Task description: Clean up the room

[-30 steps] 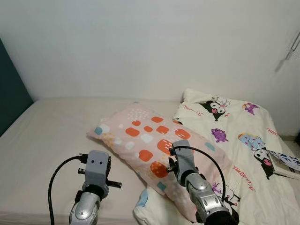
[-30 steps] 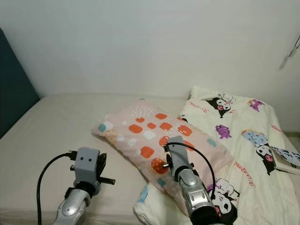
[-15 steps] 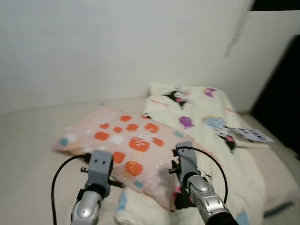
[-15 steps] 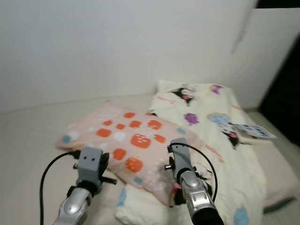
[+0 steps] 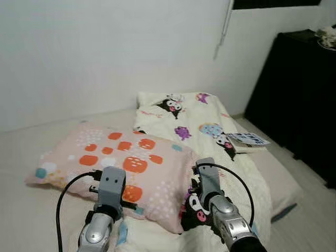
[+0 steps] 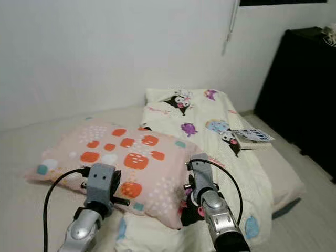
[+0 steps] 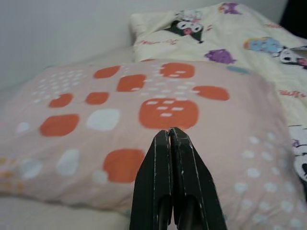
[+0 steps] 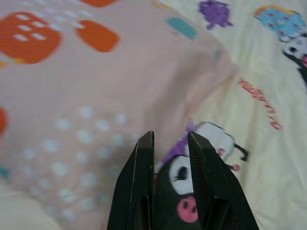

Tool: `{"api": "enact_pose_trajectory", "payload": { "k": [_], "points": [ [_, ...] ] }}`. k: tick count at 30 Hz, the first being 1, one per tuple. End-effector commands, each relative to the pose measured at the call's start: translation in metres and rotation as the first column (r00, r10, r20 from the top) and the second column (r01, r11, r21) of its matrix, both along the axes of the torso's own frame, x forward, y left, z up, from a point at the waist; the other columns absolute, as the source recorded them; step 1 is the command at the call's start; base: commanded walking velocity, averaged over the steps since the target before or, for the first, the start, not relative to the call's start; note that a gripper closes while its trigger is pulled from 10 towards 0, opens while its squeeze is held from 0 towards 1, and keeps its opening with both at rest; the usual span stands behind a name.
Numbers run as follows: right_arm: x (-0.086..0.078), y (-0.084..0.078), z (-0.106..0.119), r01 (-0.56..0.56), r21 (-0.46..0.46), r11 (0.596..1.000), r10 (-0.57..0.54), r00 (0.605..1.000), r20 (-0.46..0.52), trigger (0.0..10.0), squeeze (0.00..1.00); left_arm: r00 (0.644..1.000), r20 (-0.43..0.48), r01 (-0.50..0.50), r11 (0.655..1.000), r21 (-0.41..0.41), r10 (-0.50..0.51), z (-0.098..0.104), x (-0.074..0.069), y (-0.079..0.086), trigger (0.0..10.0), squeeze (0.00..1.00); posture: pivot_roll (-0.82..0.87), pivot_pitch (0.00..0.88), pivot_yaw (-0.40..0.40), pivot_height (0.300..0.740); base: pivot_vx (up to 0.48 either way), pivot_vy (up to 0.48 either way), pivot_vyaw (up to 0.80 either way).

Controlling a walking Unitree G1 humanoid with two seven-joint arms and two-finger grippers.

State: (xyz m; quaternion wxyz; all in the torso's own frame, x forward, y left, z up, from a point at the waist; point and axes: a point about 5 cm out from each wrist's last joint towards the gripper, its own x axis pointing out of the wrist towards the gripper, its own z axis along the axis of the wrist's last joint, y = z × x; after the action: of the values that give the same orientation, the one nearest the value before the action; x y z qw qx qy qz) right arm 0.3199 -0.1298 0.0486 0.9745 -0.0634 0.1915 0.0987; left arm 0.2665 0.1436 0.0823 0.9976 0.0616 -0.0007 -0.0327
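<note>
A pink pillow (image 5: 115, 157) with orange and white spots lies on the bed, overlapping a cream blanket (image 5: 202, 123) printed with cartoon figures. My left arm (image 5: 107, 202) is raised over the pillow's near edge; the left gripper (image 7: 169, 134) is shut with nothing in it and points across the pillow (image 7: 144, 105). My right arm (image 5: 215, 202) reaches over the pillow's right corner. The right gripper (image 8: 170, 139) stands slightly open above the spot where the pillow (image 8: 86, 86) meets the blanket (image 8: 268, 86), with nothing between its fingers.
A printed booklet (image 5: 247, 139) lies on the blanket's right side. The beige mattress (image 5: 273, 173) sits low on the floor, its right edge near a tall black cabinet (image 5: 296, 94). A white wall runs behind the bed.
The camera has swung to the right: the pillow and blanket have slid left in the picture and the black cabinet has come into view. Both arms keep the same raised pose.
</note>
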Motion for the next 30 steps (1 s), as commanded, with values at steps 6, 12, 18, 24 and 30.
{"api": "enact_pose_trajectory", "payload": {
  "k": [6, 12, 18, 24, 30],
  "points": [
    [-0.003, -0.002, -0.003, 0.000, -0.007, 1.000, 0.000, 1.000, -0.015, 10.0, 0.00, 0.996, -0.033, -0.081, 0.996, -0.023, 0.080, -0.006, -0.001, 0.005, 10.0, 0.00, -0.06, 0.090, -0.019, 0.740, 0.000, -0.237, 0.00],
    [-0.002, -0.003, -0.001, -0.007, -0.008, 1.000, 0.007, 1.000, 0.000, 10.0, 0.00, 0.983, -0.043, -0.180, 0.983, -0.030, 0.178, -0.008, 0.000, 0.015, 10.0, 0.00, -0.06, 0.088, -0.020, 0.740, 0.000, 0.000, 0.00],
    [0.000, 0.000, 0.000, -0.070, -0.053, 0.996, 0.070, 0.998, 0.003, 10.0, 0.00, 0.969, -0.052, -0.242, 0.970, -0.021, 0.241, -0.008, 0.000, 0.023, 10.0, 0.00, -0.06, 0.084, -0.022, 0.740, 0.000, 0.000, 0.27],
    [0.000, 0.001, 0.001, -0.072, -0.059, 0.996, 0.073, 0.997, 0.011, 10.0, 0.00, 0.969, -0.056, -0.242, 0.970, -0.016, 0.241, -0.009, 0.001, 0.022, 10.0, 0.00, -0.06, 0.083, -0.021, 0.740, 0.000, 0.000, 0.80],
    [0.000, -0.002, 0.000, -0.052, -0.050, 0.997, 0.054, 0.998, 0.023, 10.0, 0.00, 0.971, -0.068, -0.232, 0.973, -0.016, 0.231, -0.010, 0.001, 0.018, 10.0, 0.00, -0.06, 0.083, -0.021, 0.740, 0.000, 0.000, 0.00]
  ]
}}
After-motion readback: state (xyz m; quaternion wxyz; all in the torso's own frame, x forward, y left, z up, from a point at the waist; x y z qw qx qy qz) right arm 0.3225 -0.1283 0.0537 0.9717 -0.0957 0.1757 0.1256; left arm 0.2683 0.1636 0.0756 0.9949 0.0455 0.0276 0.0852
